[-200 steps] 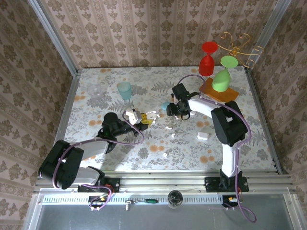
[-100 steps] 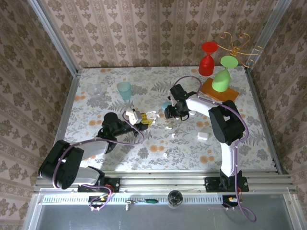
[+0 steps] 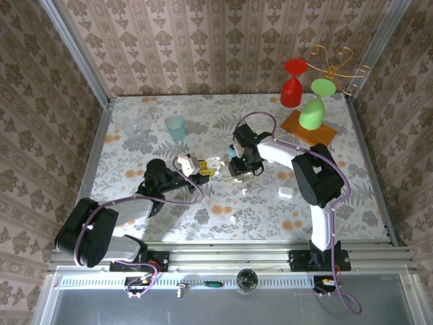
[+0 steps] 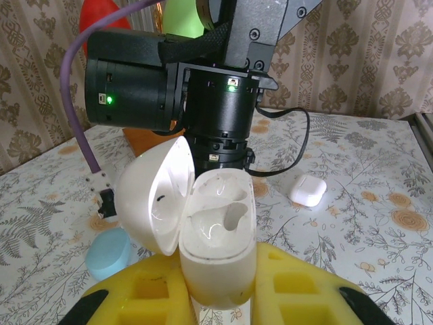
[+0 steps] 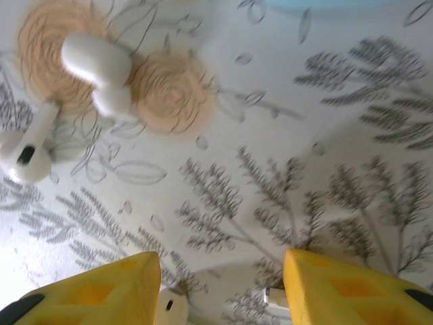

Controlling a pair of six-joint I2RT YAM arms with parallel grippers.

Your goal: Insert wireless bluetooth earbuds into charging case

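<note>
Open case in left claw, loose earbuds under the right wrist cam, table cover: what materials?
Charging case: glossy hard white plastic, judging by sharp highlights on lid and moulded wells. Earbuds: likely the same smooth white plastic, soft sheen, somewhat blurred. Table cover: flat floral print, low sheen; vinyl or paper, cannot tell.
</note>
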